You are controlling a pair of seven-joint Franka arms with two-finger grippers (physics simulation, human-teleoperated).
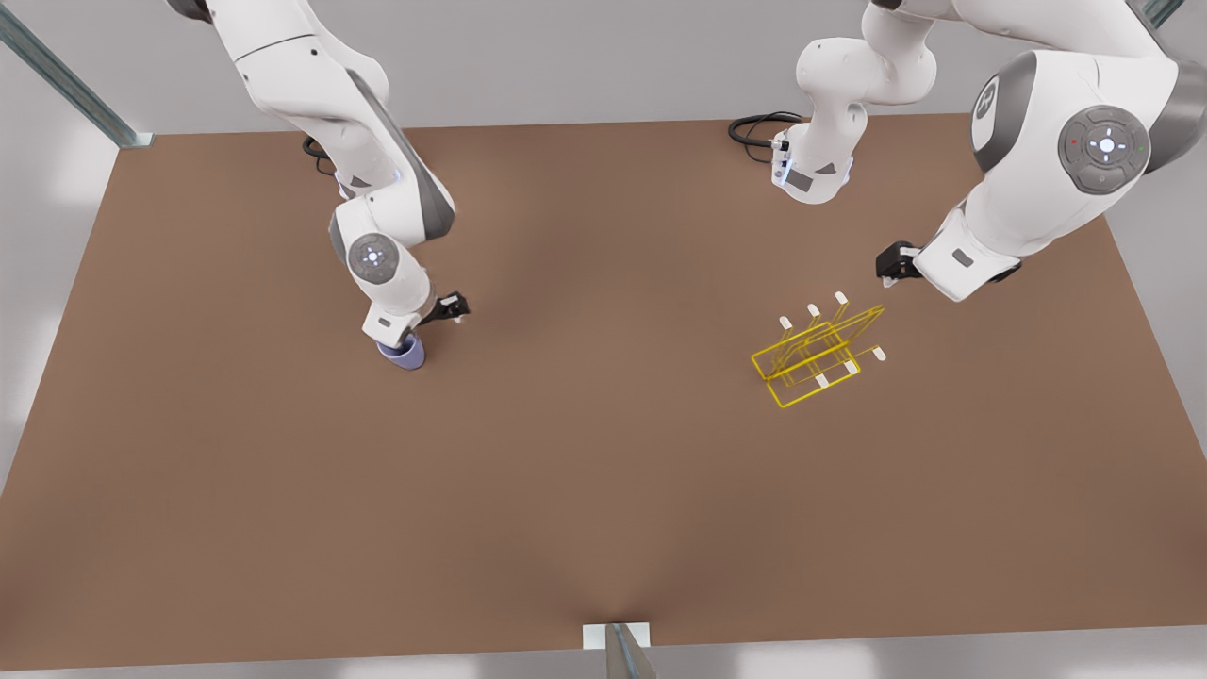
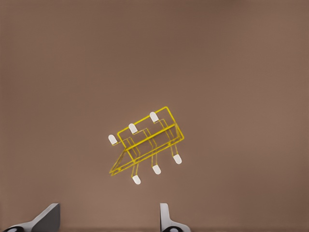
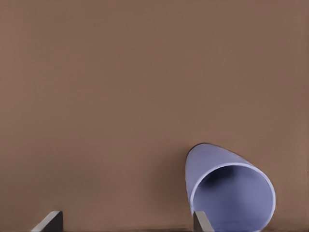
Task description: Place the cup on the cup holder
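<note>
The cup (image 3: 227,188) is a pale lavender-blue tumbler whose open mouth faces the right wrist camera. It sits by one fingertip (image 3: 202,221) of my right gripper (image 3: 124,224), mostly outside the gap. That gripper is open, and at the front view's left it hangs just above the cup (image 1: 405,355). The yellow wire cup holder (image 1: 818,354) with white-tipped prongs stands on the table at the front view's right. My left gripper (image 2: 106,223) hovers open some way off the cup holder (image 2: 147,142), empty.
The brown table (image 1: 603,490) spreads wide between the cup and the rack. Black cables (image 1: 754,130) lie at the far edge by an arm base. A metal post (image 1: 622,651) stands at the near edge.
</note>
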